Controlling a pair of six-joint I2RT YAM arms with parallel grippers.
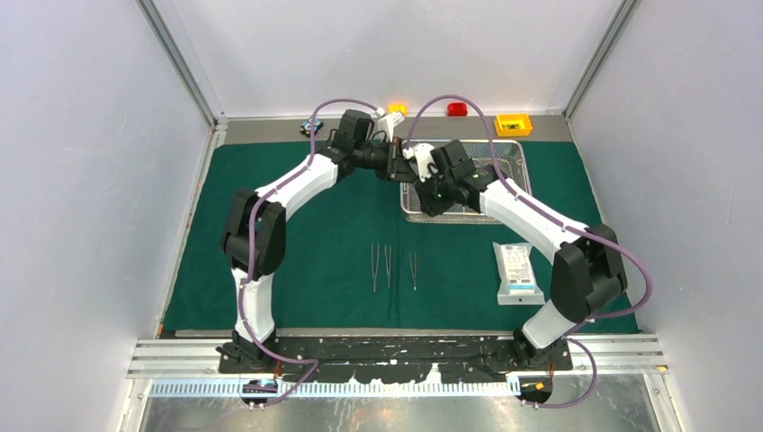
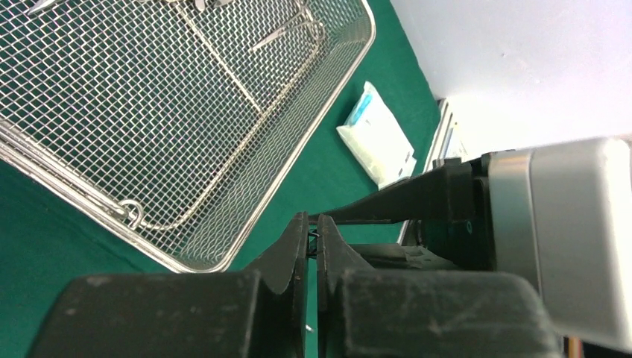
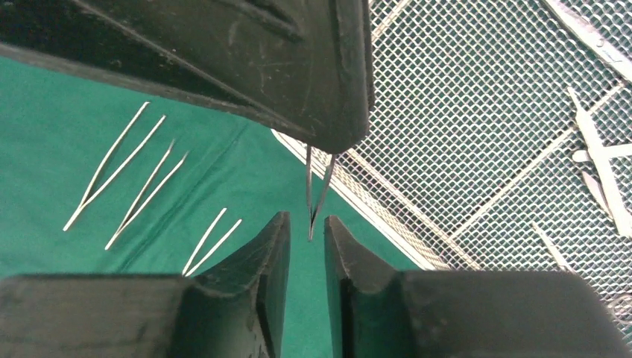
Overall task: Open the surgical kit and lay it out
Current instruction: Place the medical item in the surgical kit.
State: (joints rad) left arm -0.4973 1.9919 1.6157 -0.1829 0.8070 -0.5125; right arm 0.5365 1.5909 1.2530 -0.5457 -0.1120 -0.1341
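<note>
We saw the left fingers (image 2: 287, 257) gripping the tweezers (image 3: 317, 194). Their tips hung between the parted right fingers (image 3: 264, 253), seemingly untouched.

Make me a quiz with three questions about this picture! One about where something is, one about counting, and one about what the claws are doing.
1. Where is the pouch?
A) in a claw
B) on the cloth
C) on the wall

2. How many tweezers lie on the cloth?
A) one
B) three
C) five

3. Which claw grips the hanging tweezers?
A) left claw
B) right claw
C) neither

Answers:
1 B: the pouch lies flat on the green, with no claw near it.
2 B: three lie side by side in the middle of the cloth.
3 A: the left claw pinches their top, while the right claw's fingers stand apart on either side of the lower end.
</note>
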